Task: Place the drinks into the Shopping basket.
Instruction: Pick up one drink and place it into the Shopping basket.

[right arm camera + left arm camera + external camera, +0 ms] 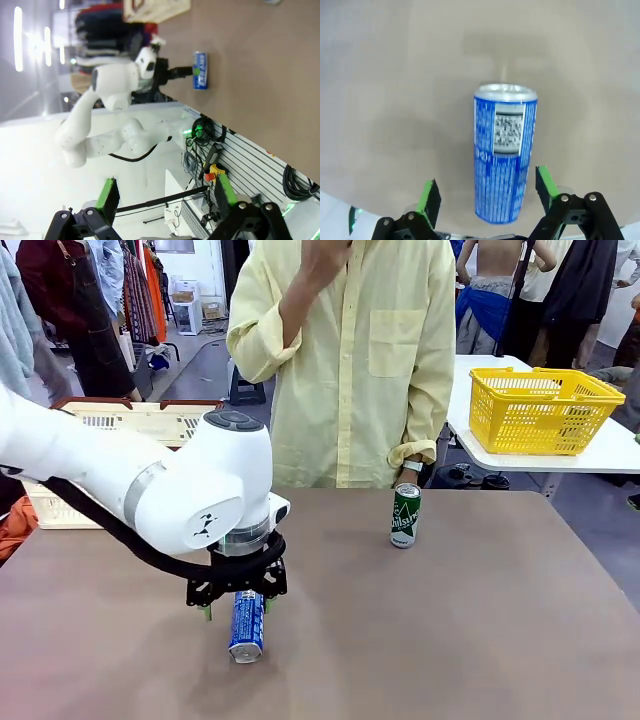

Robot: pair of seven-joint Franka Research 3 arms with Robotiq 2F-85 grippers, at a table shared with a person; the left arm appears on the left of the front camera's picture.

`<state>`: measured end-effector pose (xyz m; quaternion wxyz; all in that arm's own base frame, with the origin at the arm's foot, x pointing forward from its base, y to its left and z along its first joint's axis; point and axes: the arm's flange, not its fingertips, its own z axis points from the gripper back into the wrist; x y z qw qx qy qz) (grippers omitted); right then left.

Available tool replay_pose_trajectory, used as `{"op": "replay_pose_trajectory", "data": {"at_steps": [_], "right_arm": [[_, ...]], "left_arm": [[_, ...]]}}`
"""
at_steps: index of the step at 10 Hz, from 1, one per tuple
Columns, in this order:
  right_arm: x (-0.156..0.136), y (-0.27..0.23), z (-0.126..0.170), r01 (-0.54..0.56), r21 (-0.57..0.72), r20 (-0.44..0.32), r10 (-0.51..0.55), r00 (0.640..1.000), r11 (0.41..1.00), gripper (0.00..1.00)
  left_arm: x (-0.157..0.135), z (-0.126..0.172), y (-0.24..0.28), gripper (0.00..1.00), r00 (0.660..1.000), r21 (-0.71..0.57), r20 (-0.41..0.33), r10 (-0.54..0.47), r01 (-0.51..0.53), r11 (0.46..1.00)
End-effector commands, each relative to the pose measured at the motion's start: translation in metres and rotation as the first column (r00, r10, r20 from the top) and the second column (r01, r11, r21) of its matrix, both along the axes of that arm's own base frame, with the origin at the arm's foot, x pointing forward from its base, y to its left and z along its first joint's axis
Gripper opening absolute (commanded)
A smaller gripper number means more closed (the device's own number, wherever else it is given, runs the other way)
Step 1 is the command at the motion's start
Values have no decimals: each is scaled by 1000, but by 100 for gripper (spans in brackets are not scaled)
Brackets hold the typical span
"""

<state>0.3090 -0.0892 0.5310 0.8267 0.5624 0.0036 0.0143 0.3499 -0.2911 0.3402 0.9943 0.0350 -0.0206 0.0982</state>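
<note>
A blue can [247, 625] lies on its side on the brown table, left of centre. My left gripper [237, 608] hangs just over it, open, with a finger on each side. In the left wrist view the blue can [504, 155] lies lengthwise between the green pads [429, 199], silver end pointing away, and the left gripper [487, 192] is not touching it. A green can [405, 515] stands upright near the far edge, just below the person's hand [410, 464]. The cream Shopping basket [150, 425] sits at the back left behind my arm. My right gripper [165, 192] is open and holds nothing.
A person in a pale yellow shirt [370, 360] stands at the far side of the table. A yellow mesh basket [540, 410] rests on a separate white table at the back right. The right wrist view shows the blue can [200, 70] far off.
</note>
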Motion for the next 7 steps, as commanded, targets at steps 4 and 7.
{"op": "replay_pose_trajectory", "data": {"at_steps": [4,7], "right_arm": [[-2,-3,0,-17,-13,12,17,1000,1000,100],[-2,-3,0,-17,-13,12,17,1000,1000,100]], "left_arm": [[34,-24,-2,100,998,-47,-14,-58,58,997],[37,-26,-1,100,994,-74,-41,-98,95,993]]}}
